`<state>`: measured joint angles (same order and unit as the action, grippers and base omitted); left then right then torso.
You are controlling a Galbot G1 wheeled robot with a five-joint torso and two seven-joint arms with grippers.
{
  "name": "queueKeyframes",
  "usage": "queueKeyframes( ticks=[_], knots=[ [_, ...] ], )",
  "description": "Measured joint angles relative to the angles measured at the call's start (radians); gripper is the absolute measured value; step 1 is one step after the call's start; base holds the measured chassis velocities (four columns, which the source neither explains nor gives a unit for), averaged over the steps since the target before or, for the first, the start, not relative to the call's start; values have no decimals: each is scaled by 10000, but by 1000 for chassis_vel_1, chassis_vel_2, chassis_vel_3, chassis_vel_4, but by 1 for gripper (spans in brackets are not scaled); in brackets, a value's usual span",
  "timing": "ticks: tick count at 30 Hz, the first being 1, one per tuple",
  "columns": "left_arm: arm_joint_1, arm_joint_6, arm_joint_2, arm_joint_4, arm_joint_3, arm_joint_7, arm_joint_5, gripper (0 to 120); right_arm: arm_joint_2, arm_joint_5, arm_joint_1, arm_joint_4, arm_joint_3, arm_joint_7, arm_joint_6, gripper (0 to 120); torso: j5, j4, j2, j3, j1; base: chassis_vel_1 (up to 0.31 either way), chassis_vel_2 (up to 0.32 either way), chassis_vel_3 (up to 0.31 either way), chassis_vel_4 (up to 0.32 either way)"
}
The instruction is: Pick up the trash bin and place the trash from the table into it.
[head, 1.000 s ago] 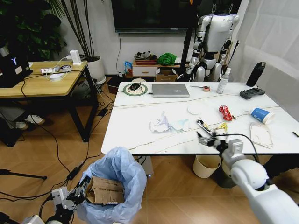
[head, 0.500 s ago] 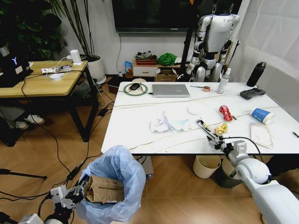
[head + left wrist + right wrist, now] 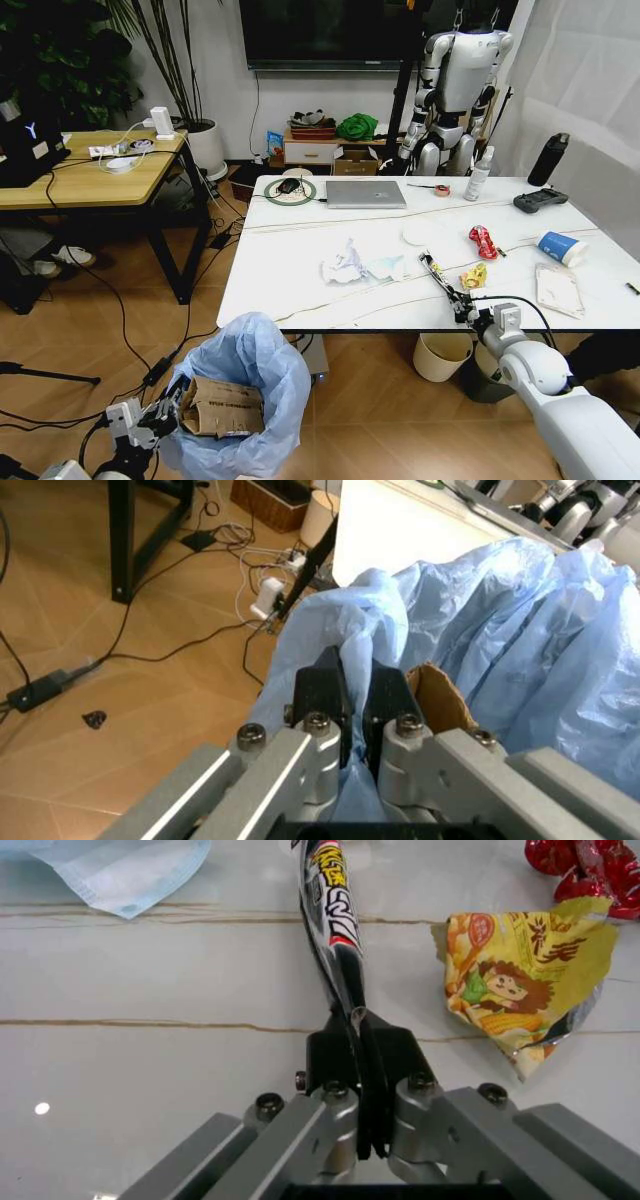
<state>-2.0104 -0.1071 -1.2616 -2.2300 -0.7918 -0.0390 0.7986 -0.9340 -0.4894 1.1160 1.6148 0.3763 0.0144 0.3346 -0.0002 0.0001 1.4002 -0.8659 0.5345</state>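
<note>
Right gripper (image 3: pixel 357 1036) clamps the long black-silver wrapper (image 3: pixel 332 922) at the white marble-look table's (image 3: pixel 300 270) front edge; left gripper (image 3: pixel 355 694) pinches the light-blue bagged trash bin's (image 3: pixel 250 385) rim.

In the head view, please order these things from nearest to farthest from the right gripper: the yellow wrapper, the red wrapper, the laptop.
Measured from the right gripper, shut on the black-silver wrapper at the table's near edge:
1. Yellow wrapper, just beyond the gripper.
2. Red wrapper, farther in, past the yellow one.
3. Laptop, at the table's far edge.
</note>
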Motion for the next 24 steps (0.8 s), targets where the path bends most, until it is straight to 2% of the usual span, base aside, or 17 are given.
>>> queueKeyframes(
  ticks=[5,10,13,15,16,19,22,23,24],
  knots=[
    [-12,10,29,0,-12,-6,6,0,-67,-58,106,388,299,28,-13,0,9,0,-1,-1,1,0,0,0,0],
    [-16,23,25,0,7,-16,13,0,-120,-114,388,1257,928,-97,-311,0,-1,2,0,-1,1,0,0,0,0],
    [-25,30,80,0,8,-24,56,0,24,-929,1065,2872,1163,-483,-826,0,-1,-3,0,0,0,0,0,0,0],
    [-20,30,88,-27,4,-25,107,0,132,-1375,1337,4034,498,-678,-1516,0,-4,-3,0,0,-2,0,0,0,0],
    [-20,30,88,-27,4,-25,107,0,132,-1375,1337,4034,498,-678,-1516,0,-4,-3,0,0,-2,0,0,0,0],
    [13,-8,74,-95,8,-1,166,0,84,-1731,1294,5099,-1252,-721,-2133,0,0,1,0,0,-2,0,0,0,0],
    [81,-76,42,-131,47,56,161,0,-176,-2053,725,5268,-3087,-728,-2599,0,0,0,0,0,-3,0,0,0,0],
    [81,-76,42,-131,47,56,161,0,-176,-2053,725,5268,-3087,-728,-2599,0,0,0,0,0,-3,0,0,0,0],
    [109,-109,21,-135,78,86,138,0,-331,-2008,371,5057,-3799,-762,-2929,0,1,1,0,0,-2,0,0,0,0]
  ],
)
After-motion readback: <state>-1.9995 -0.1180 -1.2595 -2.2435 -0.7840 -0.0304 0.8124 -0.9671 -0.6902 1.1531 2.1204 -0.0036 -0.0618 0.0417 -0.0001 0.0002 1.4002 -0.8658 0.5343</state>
